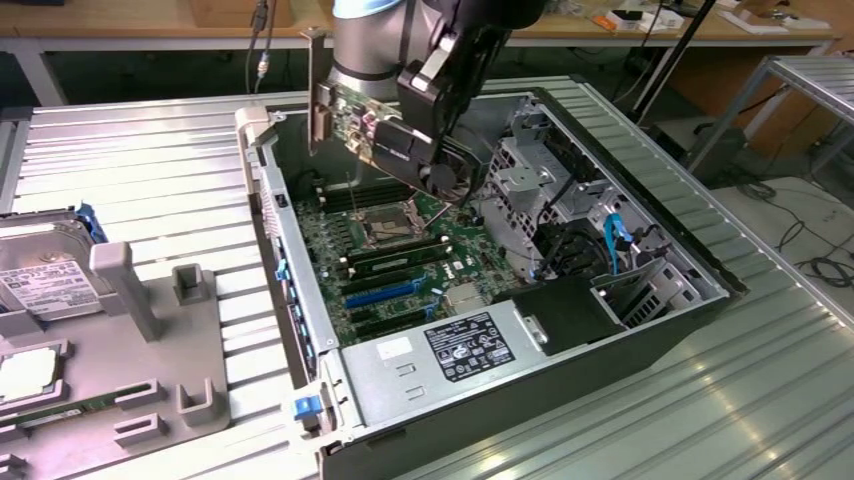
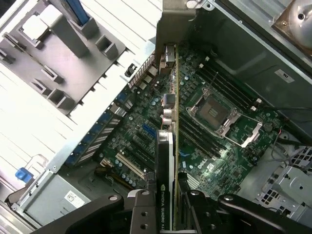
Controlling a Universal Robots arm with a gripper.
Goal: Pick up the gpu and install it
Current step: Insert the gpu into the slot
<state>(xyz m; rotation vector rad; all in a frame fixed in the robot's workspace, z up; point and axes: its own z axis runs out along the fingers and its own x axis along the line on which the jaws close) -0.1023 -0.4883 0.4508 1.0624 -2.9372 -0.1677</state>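
While hanging over the open computer case (image 1: 641, 345), pinching the graphics card (image 2: 165, 161) edge-on between the fingers (image 2: 139, 209) of the gripper (image 2: 165, 217). Mid-install: card out past the fingertips, above the motherboard (image 2: 141, 122), not yet in a slot. Probably calls for lining its edge over a slot. Reads NVIDIA QUADRO along the card's edge.

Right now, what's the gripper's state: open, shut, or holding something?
Gripper: closed on the NVIDIA Quadro gpu, holding it on edge above the motherboard.
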